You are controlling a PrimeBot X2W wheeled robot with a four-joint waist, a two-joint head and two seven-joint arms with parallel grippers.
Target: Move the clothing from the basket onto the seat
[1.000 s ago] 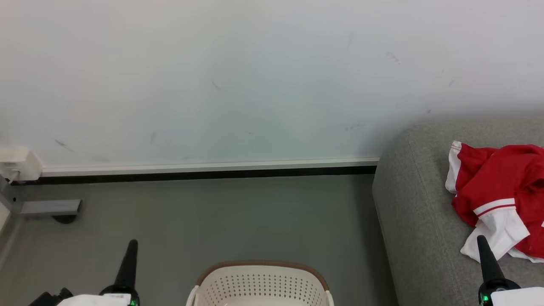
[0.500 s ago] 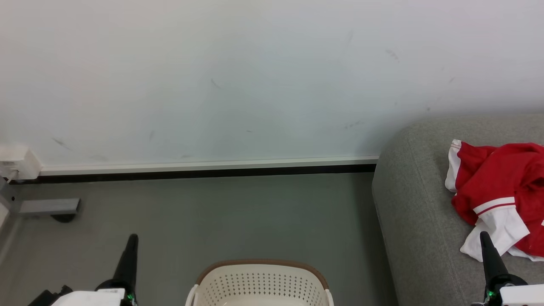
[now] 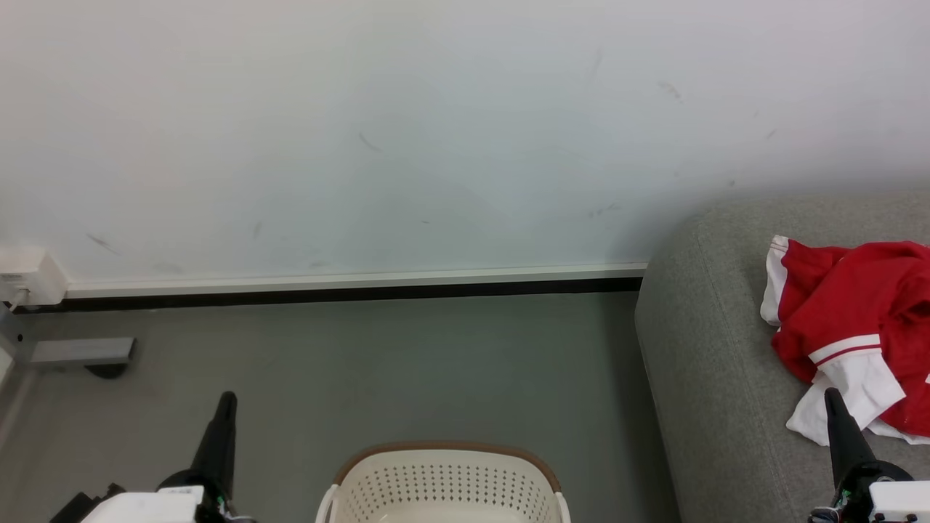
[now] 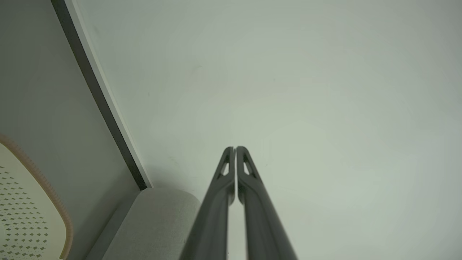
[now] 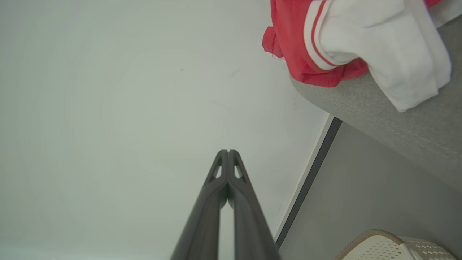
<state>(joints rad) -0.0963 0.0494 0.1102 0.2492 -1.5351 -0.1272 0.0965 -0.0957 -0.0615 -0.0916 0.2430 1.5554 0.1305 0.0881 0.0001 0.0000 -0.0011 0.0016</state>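
— Grey floor (image 3: pixel 363 363) under a scuffed white wall (image 3: pixel 363 145). What has just changed?

— Very little, and you should read it that way. Over the last second the whole head view has crept upward, skirting board (image 3: pixel 349 277) included. That means your camera dipped; the things did not move. The clothing (image 3: pixel 857 312), red with white trim, lies crumpled on the seat (image 3: pixel 712 349) at right, just as it lay a second ago.

— And the pincers?

— Left pincer (image 3: pixel 226 401) stands over the floor to the left of the basket (image 3: pixel 447 447), its fingers pressed together on nothing. Right pincer (image 3: pixel 832 398) is likewise closed and empty. In the head view its tip crosses the white cuff (image 3: pixel 857 378), but the right wrist view shows it aimed at the wall, apart from the garment. Both ride slightly higher in the picture than before, and the right one has moved a shade further right.

— What does that mean for the task?

— Your load looks delivered. The garment is on the seat, and the part of the basket you can see, its far wall and brown rim, carries no red. The frame cuts off its bottom, so look inside before you call the job done.
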